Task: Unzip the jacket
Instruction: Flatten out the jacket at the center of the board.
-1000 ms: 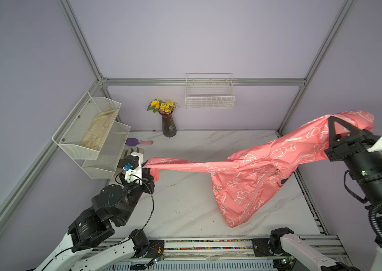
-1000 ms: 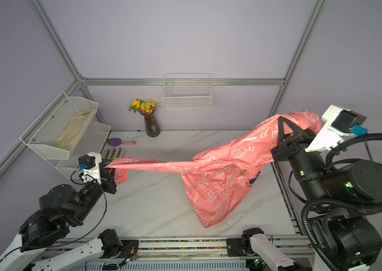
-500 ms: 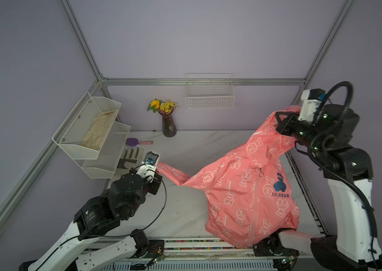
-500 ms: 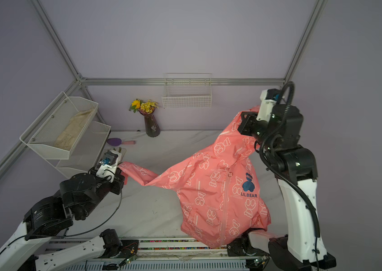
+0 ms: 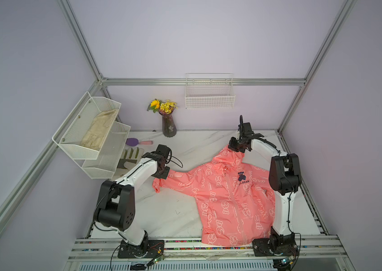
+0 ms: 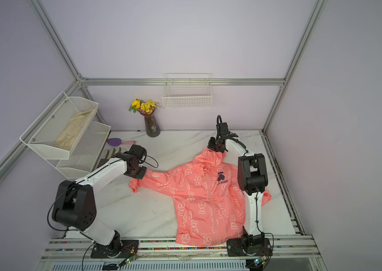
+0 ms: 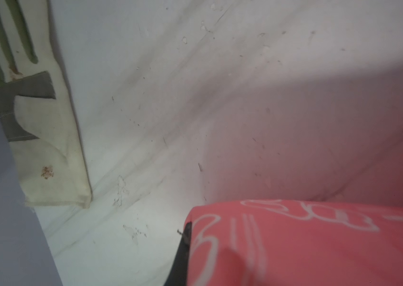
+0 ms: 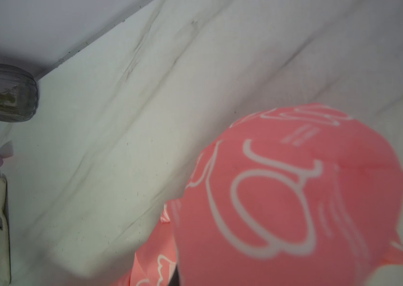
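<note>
**Q:** What differs from a second ago?

**A:** The jacket (image 5: 227, 199), then stretched in the air between the two arms, now lies spread on the tabletop (image 5: 173, 211). It is chest up, with the bear logo (image 5: 242, 179) readable.

**Q:** Where does it lie relative to the jaws?

**A:** The body lies to the right of the left jaws and in line with the right jaws, on the near side of both. The hood (image 5: 226, 159) runs up to the right jaws. The outstretched sleeve (image 5: 178, 179) ends at the left jaws, and a work glove (image 5: 130, 157) lies just beyond them.

**Q:** And the state of the jaws?

**A:** The right jaws are clenched on the hood tip, and the right wrist view shows pink cloth bunched over them. The left jaws sit at the sleeve end with cloth draped across them. Whether they grasp it or are letting go, I cannot tell.

**Q:** What does this mean for the task?

**A:** The zipper (image 5: 233, 201) now faces up and appears closed along its length. Its pull (image 5: 224, 174) lies near the collar, toward the right jaws. Laying-out looks complete and unzipping has not begun. The next step is probably to free one set of jaws for the pull while the collar is anchored.
</note>
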Robot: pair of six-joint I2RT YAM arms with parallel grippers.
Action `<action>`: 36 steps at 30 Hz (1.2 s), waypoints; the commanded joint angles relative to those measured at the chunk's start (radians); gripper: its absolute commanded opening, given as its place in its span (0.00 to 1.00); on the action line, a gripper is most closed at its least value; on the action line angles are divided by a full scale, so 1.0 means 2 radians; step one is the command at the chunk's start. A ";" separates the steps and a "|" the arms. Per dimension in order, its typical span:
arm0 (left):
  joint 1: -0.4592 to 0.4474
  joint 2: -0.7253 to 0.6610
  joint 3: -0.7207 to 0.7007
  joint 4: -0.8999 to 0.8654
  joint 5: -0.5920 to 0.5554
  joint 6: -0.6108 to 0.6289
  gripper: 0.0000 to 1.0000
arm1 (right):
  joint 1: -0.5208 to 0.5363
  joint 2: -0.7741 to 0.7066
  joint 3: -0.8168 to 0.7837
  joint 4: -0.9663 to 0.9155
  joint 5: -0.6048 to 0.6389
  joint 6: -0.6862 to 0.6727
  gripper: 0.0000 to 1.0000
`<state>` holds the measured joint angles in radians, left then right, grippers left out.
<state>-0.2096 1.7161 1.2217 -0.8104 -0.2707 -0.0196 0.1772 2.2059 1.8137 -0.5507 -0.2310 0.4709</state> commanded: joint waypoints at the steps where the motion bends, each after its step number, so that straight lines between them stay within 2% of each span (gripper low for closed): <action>1: 0.029 0.042 0.081 0.017 0.030 -0.009 0.25 | 0.004 0.021 0.081 0.021 -0.024 0.015 0.14; 2: 0.036 0.056 0.095 0.016 0.028 -0.009 0.32 | 0.004 0.032 0.103 0.010 -0.023 0.015 0.19; 3: 0.042 0.065 0.108 0.016 0.024 -0.008 0.42 | 0.004 0.040 0.124 -0.004 -0.022 0.014 0.29; 5: 0.048 0.068 0.124 0.016 0.013 -0.007 0.55 | 0.004 0.047 0.155 -0.026 -0.023 0.003 0.45; 7: 0.048 0.052 0.128 0.018 0.003 -0.007 0.84 | 0.005 0.042 0.176 -0.054 -0.011 -0.015 0.60; 8: 0.048 0.040 0.127 0.019 0.002 -0.007 0.92 | 0.005 0.035 0.177 -0.062 -0.003 -0.021 0.68; 9: 0.048 0.027 0.123 0.018 0.000 -0.010 1.00 | 0.004 0.025 0.173 -0.067 0.000 -0.029 0.69; 11: 0.048 -0.004 0.111 0.016 0.003 -0.017 1.00 | 0.004 -0.007 0.150 -0.070 0.001 -0.037 0.70; 18: 0.047 -0.142 0.012 0.013 0.026 -0.059 1.00 | -0.004 -0.135 -0.010 -0.063 0.004 -0.034 0.67; 20: 0.045 -0.183 -0.013 0.015 0.041 -0.093 1.00 | -0.007 -0.160 -0.055 -0.059 -0.004 -0.030 0.65; 22: 0.044 -0.213 -0.039 0.022 0.058 -0.152 0.99 | -0.009 -0.181 -0.102 -0.046 -0.008 -0.018 0.64; 25: 0.044 -0.247 -0.092 0.056 0.109 -0.211 0.92 | -0.010 -0.191 -0.154 -0.016 -0.041 0.015 0.63; 28: 0.038 -0.261 -0.134 0.085 0.145 -0.274 0.88 | -0.008 -0.183 -0.176 -0.014 -0.065 0.040 0.64; 31: 0.020 -0.256 -0.155 0.090 0.154 -0.320 0.87 | 0.000 -0.181 -0.205 0.002 -0.068 0.068 0.64; 36: -0.008 -0.233 -0.163 0.095 0.146 -0.340 0.86 | 0.021 -0.155 -0.219 0.024 -0.072 0.099 0.64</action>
<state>-0.2062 1.2366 0.9215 -0.6830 -0.0002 -0.6209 0.1932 1.8660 1.3792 -0.5728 -0.3496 0.6033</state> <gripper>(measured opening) 0.861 0.638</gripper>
